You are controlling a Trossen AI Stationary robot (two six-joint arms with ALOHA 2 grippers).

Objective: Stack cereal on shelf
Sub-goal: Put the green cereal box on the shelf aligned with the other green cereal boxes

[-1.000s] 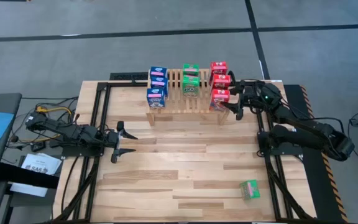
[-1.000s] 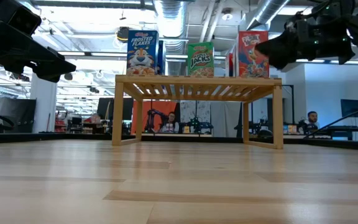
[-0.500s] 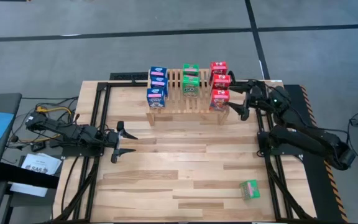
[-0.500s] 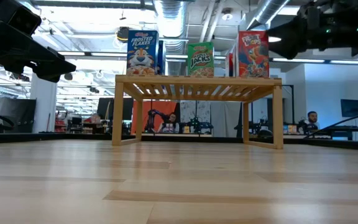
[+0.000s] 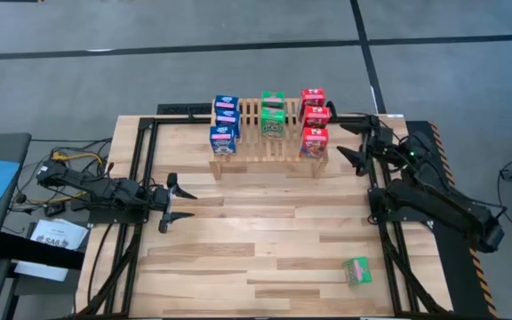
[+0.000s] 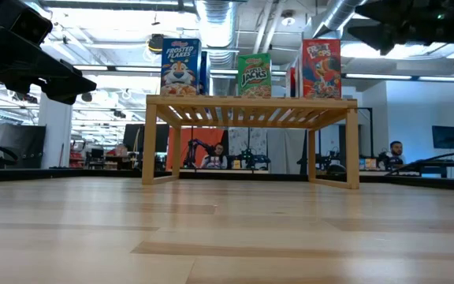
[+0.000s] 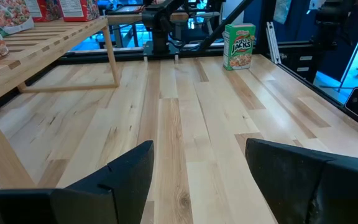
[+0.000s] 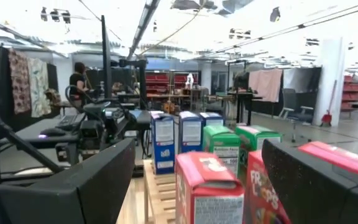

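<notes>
Cereal on the shelf (image 5: 265, 149) stands in 3 columns: 3 blue boxes (image 5: 224, 124) toward its left end, 2 green boxes (image 5: 272, 115) in the middle, 3 red boxes (image 5: 314, 120) toward its right end. That makes 8 on the rack, which sits along the far edge of the tabletop (image 5: 256, 240). The last green box (image 5: 356, 271) lies alone near the tabletop's near right corner, well apart from the rack; in the left wrist view it stands upright with its printed front showing, long axis vertical.

The right gripper (image 5: 356, 142) hovers just beside the rack's right end, near the red column, fingers spread wide and holding nothing. From it, the stray green box lies toward the near edge, on the same side of the tabletop. The left gripper (image 5: 178, 203) waits near the left edge, fingers parted and empty, and is farther from that box, so the right arm looks better placed to fetch it. The gap to fill is probably in the green column.
</notes>
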